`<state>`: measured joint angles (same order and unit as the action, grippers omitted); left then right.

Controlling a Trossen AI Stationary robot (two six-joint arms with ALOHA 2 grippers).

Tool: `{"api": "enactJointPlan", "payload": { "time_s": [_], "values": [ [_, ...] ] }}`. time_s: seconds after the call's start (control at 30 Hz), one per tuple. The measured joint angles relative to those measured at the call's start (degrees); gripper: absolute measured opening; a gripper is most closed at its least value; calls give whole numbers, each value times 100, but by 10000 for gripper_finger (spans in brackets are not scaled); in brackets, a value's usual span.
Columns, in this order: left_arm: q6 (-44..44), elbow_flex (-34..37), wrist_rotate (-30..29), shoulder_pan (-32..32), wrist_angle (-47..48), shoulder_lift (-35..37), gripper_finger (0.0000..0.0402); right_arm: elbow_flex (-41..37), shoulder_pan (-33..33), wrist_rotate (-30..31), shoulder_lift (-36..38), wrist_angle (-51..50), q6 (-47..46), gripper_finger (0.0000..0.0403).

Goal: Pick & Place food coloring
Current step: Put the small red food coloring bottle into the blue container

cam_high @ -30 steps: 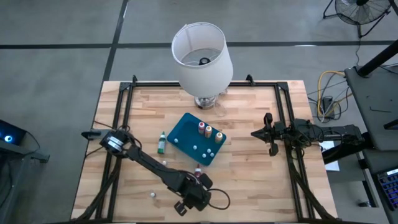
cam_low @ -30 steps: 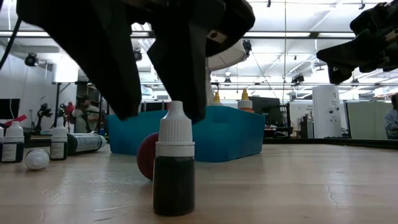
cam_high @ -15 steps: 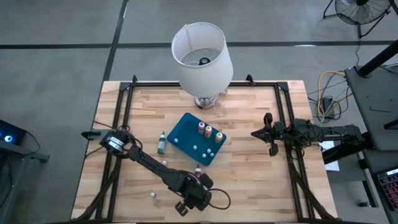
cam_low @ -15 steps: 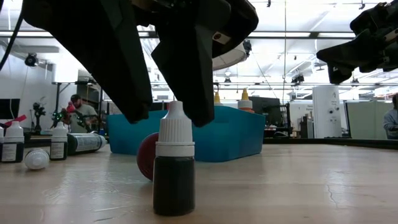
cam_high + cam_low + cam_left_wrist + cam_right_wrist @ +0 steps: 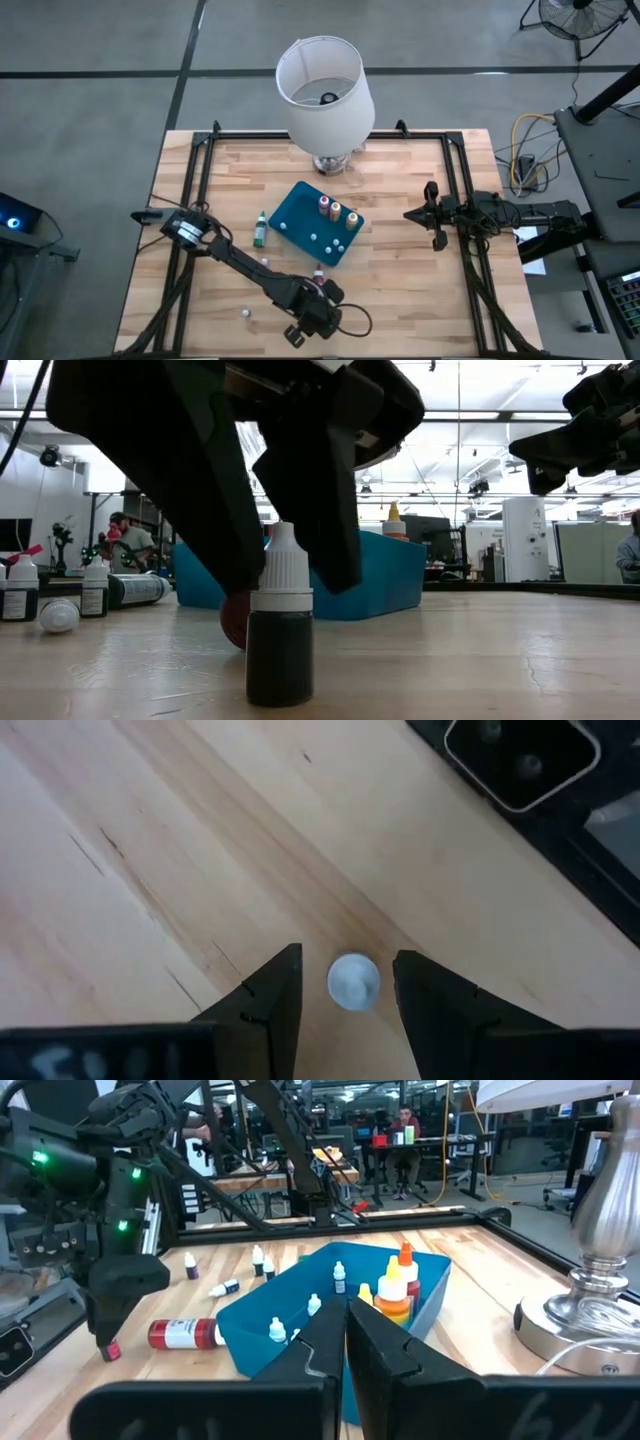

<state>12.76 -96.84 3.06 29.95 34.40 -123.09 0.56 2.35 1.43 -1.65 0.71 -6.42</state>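
Observation:
A small dark food coloring bottle with a white cap stands upright on the wood near the table's near edge. My left gripper is open and points steeply down over it, one finger on each side of the cap with a gap on both sides. Just behind it lies a red bottle. Red, yellow and orange bottles stand in the teal tray. A green bottle lies on its side left of the tray. My right gripper waits shut at the table's right edge.
A white-shaded lamp stands at the far edge, its metal base behind the tray. More small bottles, one lying on its side, sit left of the tray. Black frame rails line the table's sides. A person is in the room beyond.
My left gripper has come down a little, so its fingers now reach lower on either side of the dark bottle's white cap. The bottle has stayed upright in place.

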Motion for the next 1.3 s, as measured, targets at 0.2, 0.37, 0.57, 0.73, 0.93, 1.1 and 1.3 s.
{"api": "enactJointPlan", "payload": {
  "time_s": [0.2,0.37,0.57,0.73,0.93,1.1,1.3],
  "values": [
    [-86,2,-5,0,-36,-28,131,0,0,0,0,2,2,8],
    [-119,6,-2,-7,-44,-29,124,0,-2,1,0,2,0,8],
    [-123,11,7,-28,-44,-29,66,0,0,2,0,2,0,8],
    [-121,11,28,-40,-68,-28,30,0,0,0,0,2,0,8],
    [-119,-103,-24,-75,290,18,30,0,0,0,0,1,0,8],
    [-121,-665,-272,-240,1219,236,30,0,0,0,0,3,0,8],
    [-122,-1325,-656,-614,2221,358,30,0,-2,4,1,8,0,8]
  ]
}}
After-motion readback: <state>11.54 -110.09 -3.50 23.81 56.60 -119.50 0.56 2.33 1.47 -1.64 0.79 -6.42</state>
